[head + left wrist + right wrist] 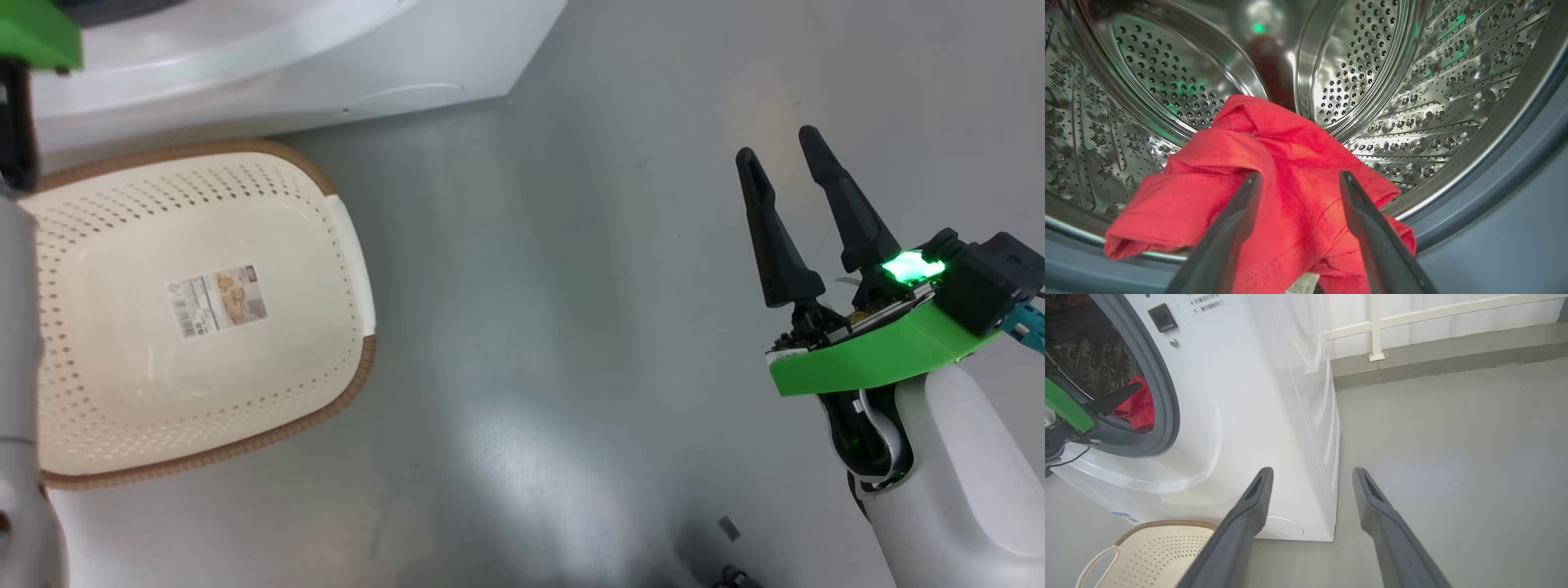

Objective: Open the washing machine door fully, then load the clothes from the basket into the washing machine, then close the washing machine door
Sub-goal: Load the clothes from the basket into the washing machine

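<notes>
Step in hand, by the look of it: finishing the load. Draped over the lower lip of the steel drum (1392,81) and seemingly reaching the grey-blue gasket (1515,163): the red garment (1208,171), white label (1302,286) at the near, outer end. From the right wrist, a red patch (1141,404) low in the mouth of the washing machine (1249,396). On the floor (571,327) just in front of the machine: the basket (204,147), bare down to its paper label (219,300).

Spread wide and gripping nothing: the left tool (1300,175), fingers straddling the cloth at the drum mouth. Spread wide and empty too: the right tool (777,145), hovering over bare floor well to the right of the basket.

To do it well:
- Do not back out yet. Re-pinch or nudge the near fold and carry it deeper, past the lip, clear of the gasket.
- Pinch the thick bunched ridge between the fingers, not a single thin layer. Expect limp, soft fabric, likely to slide back down the sloping drum wall.
- Let go low and well inside.
- Withdraw straight along the fingers to avoid hooking the hem and dragging it out.
- Check the gasket before swinging the door. Risk otherwise: trapped cloth and no latch.
- Keep the right tool away from the opening until needed for the door.
</notes>
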